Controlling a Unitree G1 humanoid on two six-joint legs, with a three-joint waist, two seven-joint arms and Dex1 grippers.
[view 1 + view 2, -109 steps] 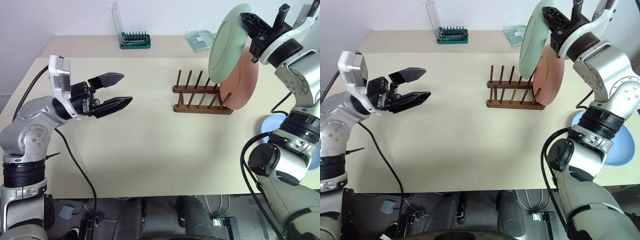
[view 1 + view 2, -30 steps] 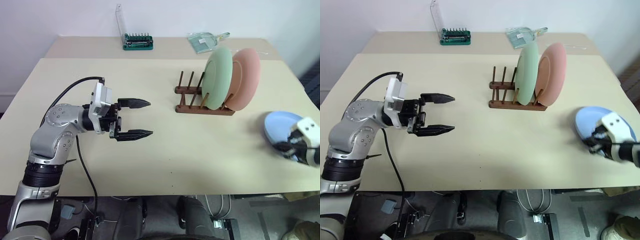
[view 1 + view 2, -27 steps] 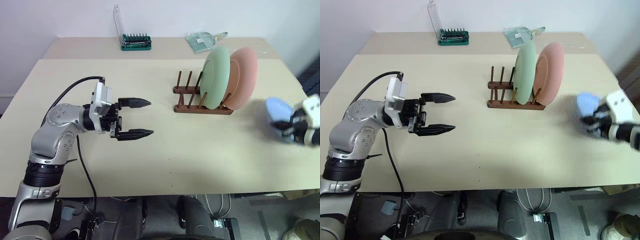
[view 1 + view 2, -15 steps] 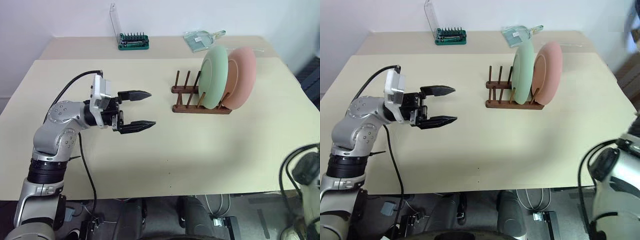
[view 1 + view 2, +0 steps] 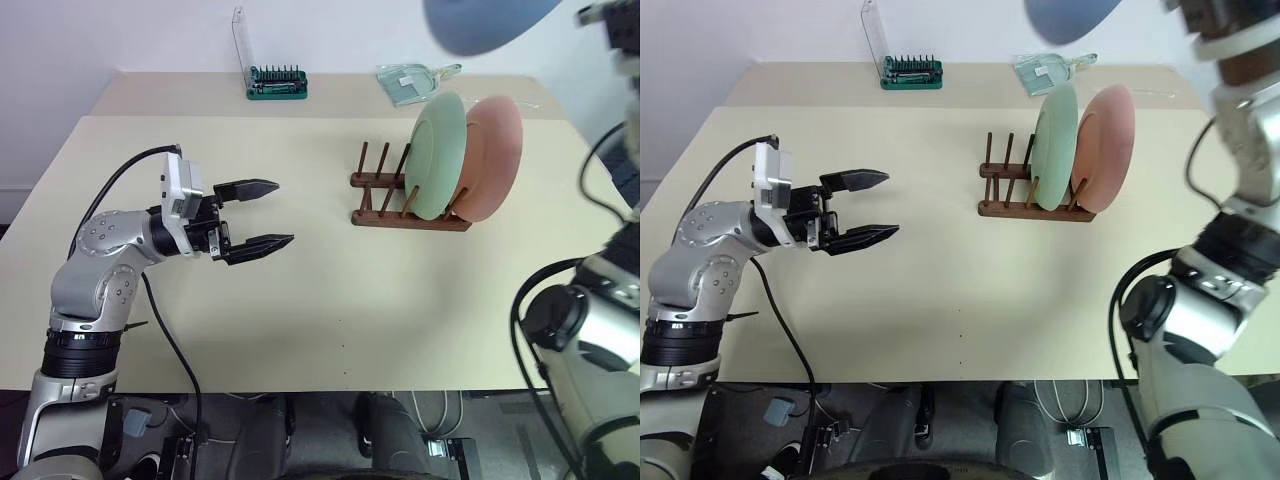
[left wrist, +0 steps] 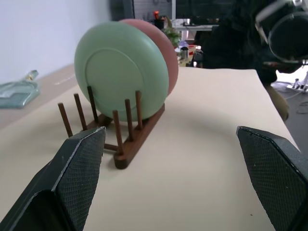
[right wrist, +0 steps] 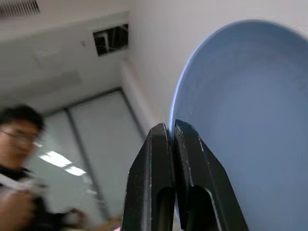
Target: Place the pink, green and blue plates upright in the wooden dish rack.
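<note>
Table: broad and cream-coloured, carrying the rack toward its far right so both arms can reach it from the near edge.

Right arm: raised high, its gripper pinched shut on the rim of the blue plate — the two fingers are pressed together with the plate's edge between them, which in my judgement lets the plate hang on edge, ready for a slot.

Left arm: held low over the table's left half, well apart from the rack; its gripper points toward the rack with jaws spread wide and nothing between them, seemingly on standby to steady something.

Blue plate: up in the air near the top of the head view, above and behind the rack, not yet in it.

Green plate: standing on edge in the rack, leaning a little against the pegs, just in front of the pink one.

Pink plate: upright at the rack's right end, close behind the green plate; whether they touch I cannot tell.

Rack: dark wood, two rails of pegs; the slots to the left of the green plate are free — the likely home for the blue one.

Bit case: green, at the far edge, out of the way.

Progress: two of three plates racked; the last is in hand.
</note>
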